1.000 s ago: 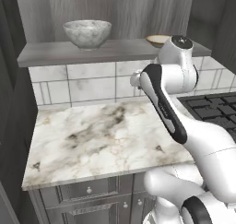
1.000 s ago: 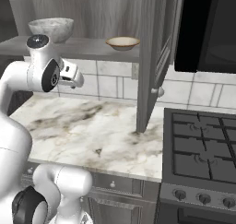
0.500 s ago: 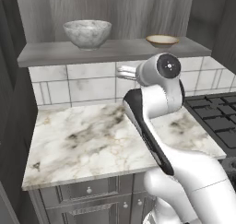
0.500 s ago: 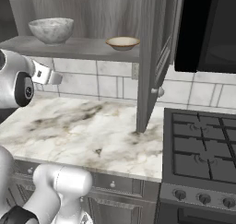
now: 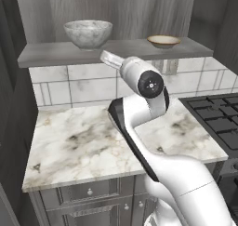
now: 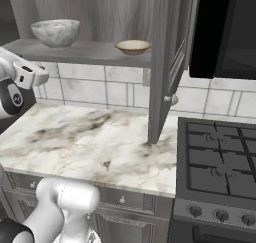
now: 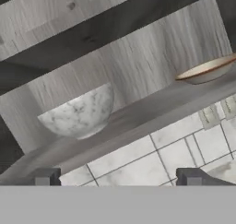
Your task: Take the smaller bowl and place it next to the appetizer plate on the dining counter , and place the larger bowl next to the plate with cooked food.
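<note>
Larger bowl (image 7: 79, 113) first: we see this marbled grey bowl resting upright on the wooden shelf (image 7: 138, 119), at about ten o'clock from our gripper (image 7: 117, 178) in the hand view, well apart from the fingertips (image 7: 45, 177). Our jaws stand wide open and empty, aimed at the tiled wall below the shelf. Moving rightward, the smaller bowl (image 7: 206, 71) sits on the same shelf at roughly two o'clock, also apart from us. From the left base view, the larger bowl (image 5: 88, 33) stands toward the shelf's left end, the smaller bowl (image 5: 163, 41) to its right, above the marble countertop (image 5: 83, 146).
</note>
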